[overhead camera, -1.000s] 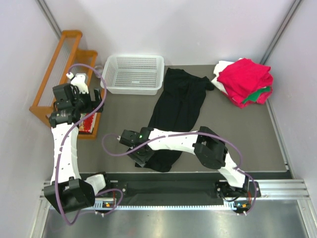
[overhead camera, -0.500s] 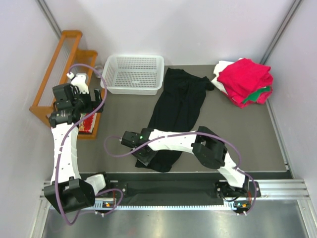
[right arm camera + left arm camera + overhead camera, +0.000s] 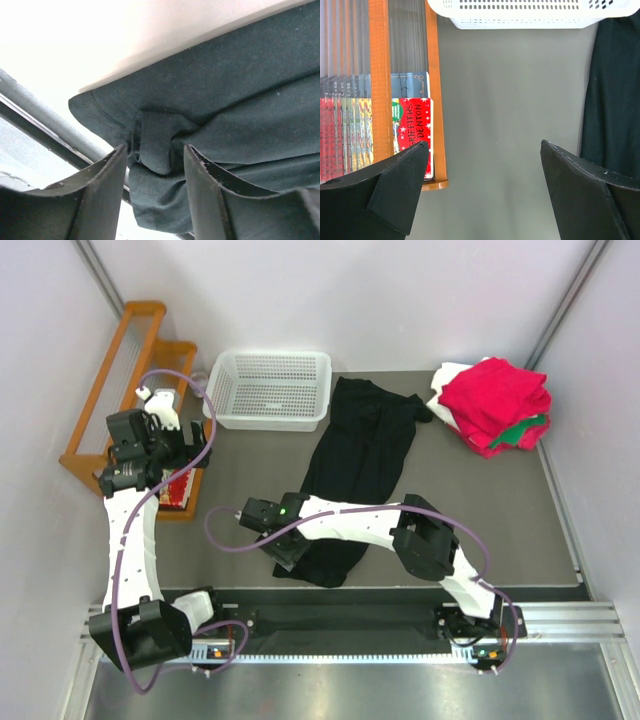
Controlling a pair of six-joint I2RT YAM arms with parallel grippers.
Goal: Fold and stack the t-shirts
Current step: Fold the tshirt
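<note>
Right gripper has shifted slightly left and away from the near table edge compared with half a second earlier; the near-left corner of the black t-shirt under it has changed outline a little. All other items are unchanged.

Current state:
1. The black t-shirt lies on the table as a long, narrow strip running from beside the white perforated basket down to the near edge. It appears folded lengthwise only.
2. In the right wrist view the two fingers straddle a bunched fold of the hem at that near corner. Cloth fills most of the gap; whether the fingers actually pinch it cannot be told.
3. The left gripper is spread wide with nothing between its fingers, hovering over bare table near the wooden book rack, well apart from the shirt.
4. The red shirt lies folded on top of a pile at the far right corner, with the green shirt and white shirt showing beneath.

Judgement: three shirts are done. Remaining: fold the black strip crosswise, then place it on the pile
</note>
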